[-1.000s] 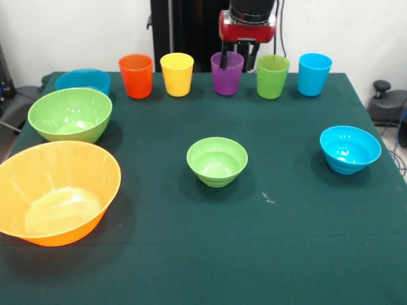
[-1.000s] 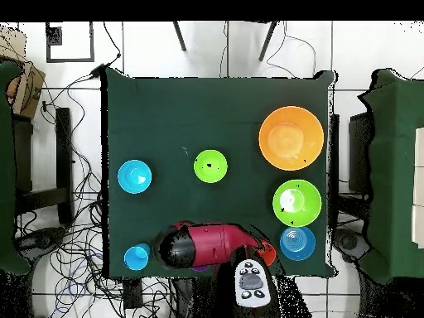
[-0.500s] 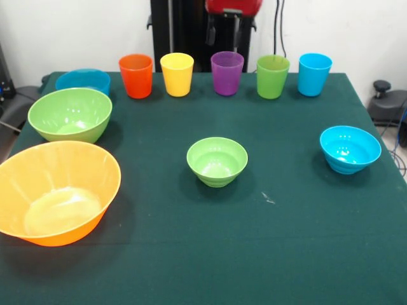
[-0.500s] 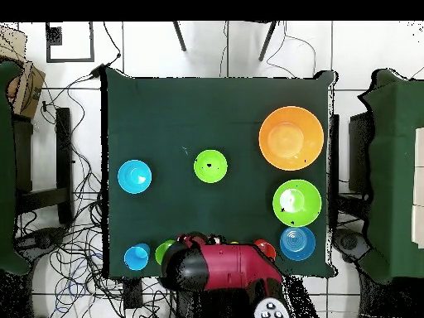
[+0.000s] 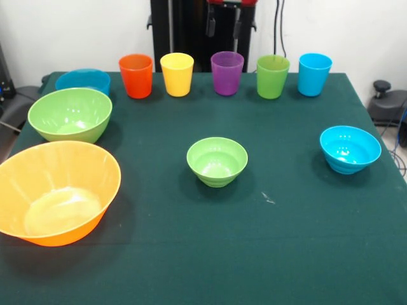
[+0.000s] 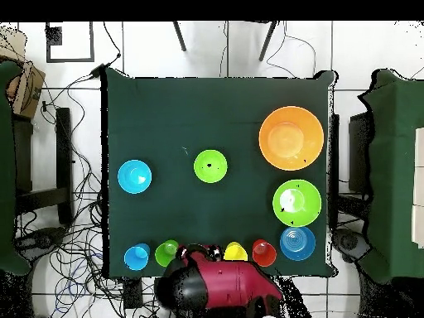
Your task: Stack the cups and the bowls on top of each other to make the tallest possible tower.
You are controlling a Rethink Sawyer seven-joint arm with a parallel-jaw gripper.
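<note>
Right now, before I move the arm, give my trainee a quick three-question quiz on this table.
1. True or false: one of the five cups is already stacked on a bowl.
2. In the front view, which cup stands in the middle of the row? A) purple cup B) yellow cup C) light blue cup
3. Fill in: the largest bowl on the table is coloured ____.

Key: 1 false, every cup and bowl stands alone. 2 A. 3 orange, the large orange bowl.
</note>
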